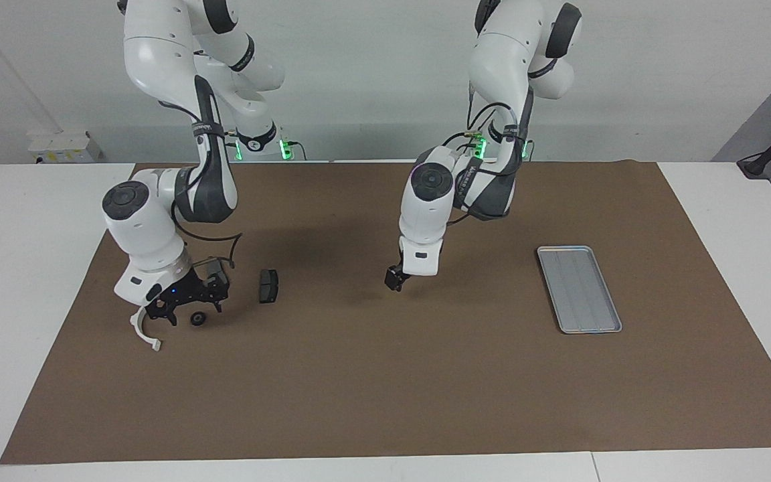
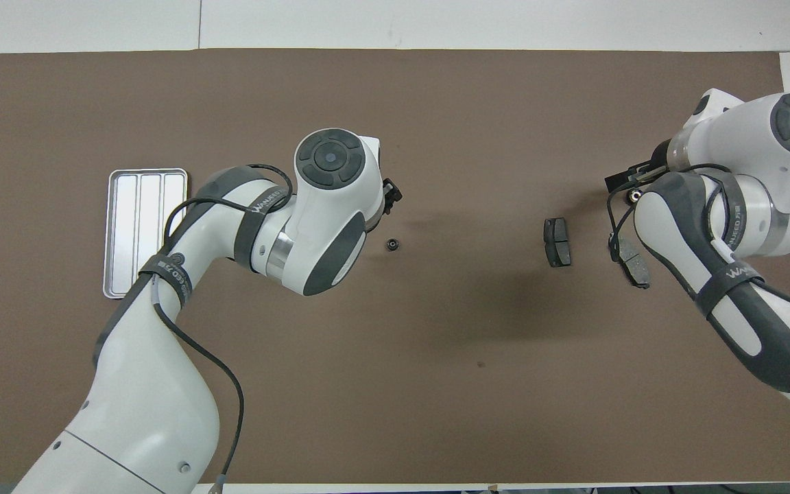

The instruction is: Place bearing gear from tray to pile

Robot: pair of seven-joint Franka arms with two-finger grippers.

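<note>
One small black bearing gear (image 2: 391, 245) lies on the brown mat mid-table, free of my left gripper (image 1: 395, 279), which hangs open well above the mat beside it. A second bearing gear (image 1: 196, 319) lies in the pile, under my open right gripper (image 1: 185, 306), which touches nothing. The pile also holds a white arc (image 1: 144, 332) and two dark brake pads (image 1: 268, 286) (image 2: 635, 265). In the overhead view the right arm hides the arc. The silver tray (image 1: 579, 288) (image 2: 138, 226) sits toward the left arm's end with nothing in it.
The brown mat (image 1: 385, 388) covers most of the white table. The left arm's elbow overhangs one corner of the tray in the overhead view.
</note>
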